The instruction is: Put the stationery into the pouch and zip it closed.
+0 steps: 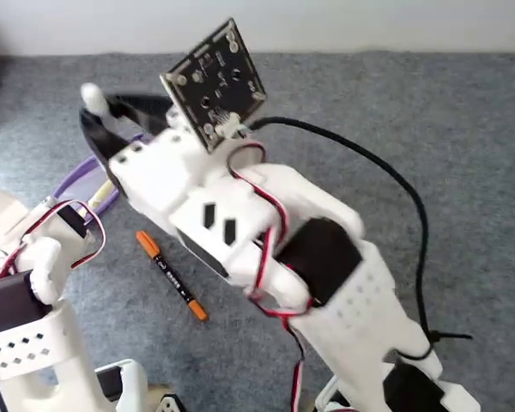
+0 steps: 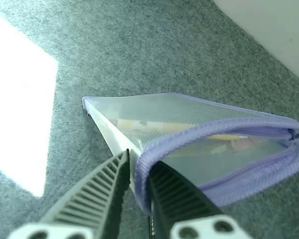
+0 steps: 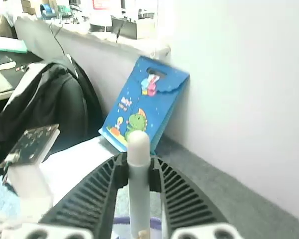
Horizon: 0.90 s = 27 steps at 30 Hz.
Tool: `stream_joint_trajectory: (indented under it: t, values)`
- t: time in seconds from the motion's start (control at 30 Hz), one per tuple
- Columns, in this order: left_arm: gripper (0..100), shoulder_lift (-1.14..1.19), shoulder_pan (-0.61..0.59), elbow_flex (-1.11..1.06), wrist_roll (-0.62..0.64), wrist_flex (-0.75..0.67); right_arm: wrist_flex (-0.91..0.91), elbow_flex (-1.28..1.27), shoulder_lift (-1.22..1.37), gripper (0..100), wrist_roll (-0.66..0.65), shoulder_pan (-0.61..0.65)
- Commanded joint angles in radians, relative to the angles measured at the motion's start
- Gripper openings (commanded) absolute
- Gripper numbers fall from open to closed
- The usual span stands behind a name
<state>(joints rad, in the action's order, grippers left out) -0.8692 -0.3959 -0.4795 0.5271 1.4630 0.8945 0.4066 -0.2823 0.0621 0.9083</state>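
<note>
Pinched by the left gripper (image 2: 138, 162) is the purple pouch's (image 2: 189, 124) zipper edge, while what seems a white pen (image 3: 138, 149) is clamped by the right gripper (image 3: 138, 164), 1 orange marker (image 1: 172, 276) lying on carpet (image 1: 429, 112).

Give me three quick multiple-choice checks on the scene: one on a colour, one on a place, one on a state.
1. What colour is the pouch trim?
A purple
B red
C green

2. Where is the orange-capped pen?
A in the pouch
B on the table
C in a gripper

3. What state is the right gripper in?
A open and empty
B shut on a white pen
C shut on the pouch

Answers:
1. A, the zip edge is purple.
2. B, it lies loose on the grey surface.
3. B, its fingers clamp the white pen.
</note>
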Motion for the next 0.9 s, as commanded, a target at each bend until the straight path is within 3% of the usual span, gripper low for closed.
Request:
stream_joint_trajectory:
  t: [0.0, 0.17, 0.53, 0.7, 0.87]
  values:
    - [1, 0.017, 0.003, -0.005, 0.012, -0.023, -0.166, -0.026, 0.050, 0.8, 0.011, 0.007]
    - [1, 0.017, 0.003, -0.005, 0.012, -0.021, -0.314, -0.057, 0.150, 0.8, 0.009, 0.007]
    - [1, 0.017, -0.002, -0.005, 0.012, -0.021, -0.315, -0.178, 0.191, 3.4, 0.011, 0.001]
    - [1, 0.017, 0.000, -0.005, 0.012, -0.021, -0.117, -0.261, 0.084, 19.6, 0.018, -0.004]
    - [1, 0.017, 0.002, -0.005, 0.012, -0.021, -0.031, -0.265, -0.004, 17.3, 0.110, -0.045]
